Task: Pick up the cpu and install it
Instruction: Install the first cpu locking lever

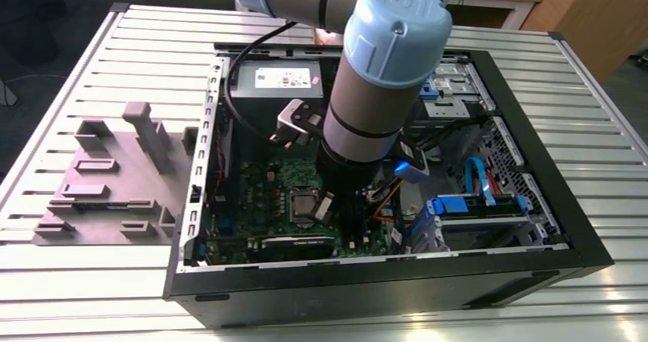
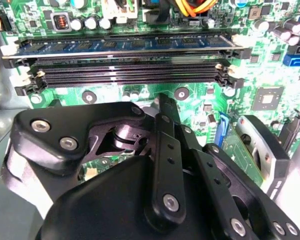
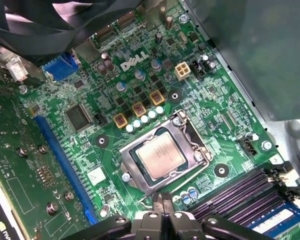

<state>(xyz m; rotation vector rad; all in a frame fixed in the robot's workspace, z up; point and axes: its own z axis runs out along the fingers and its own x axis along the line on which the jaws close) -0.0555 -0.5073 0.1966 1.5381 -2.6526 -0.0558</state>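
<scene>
Surface: a slatted metal table (image 1: 81, 76) carries an open computer case (image 1: 526, 266) and, toward the exterior view's left, a grey plastic tray (image 1: 106, 186) with raised blocks.
Arm: the robot arm (image 1: 380, 84) reaches down into the case over the green motherboard (image 3: 65, 90).
Cpu: the cpu (image 3: 161, 155) lies flat in the socket, its pale top showing inside the metal socket frame (image 3: 187, 131).
Gripper: the gripper (image 3: 163, 202) sits just beside the socket's edge, fingers drawn together, nothing between them.
Obstacles: the arm's body hides much of the board in the exterior view; a black cable (image 1: 235, 103) loops beside it.
First wrist view: shows the blue slot (image 3: 57, 150) and capacitors around the socket.
Second wrist view: shows the memory slots (image 2: 130, 72), one holding a module, beyond the gripper's black linkage (image 2: 165, 165).
</scene>
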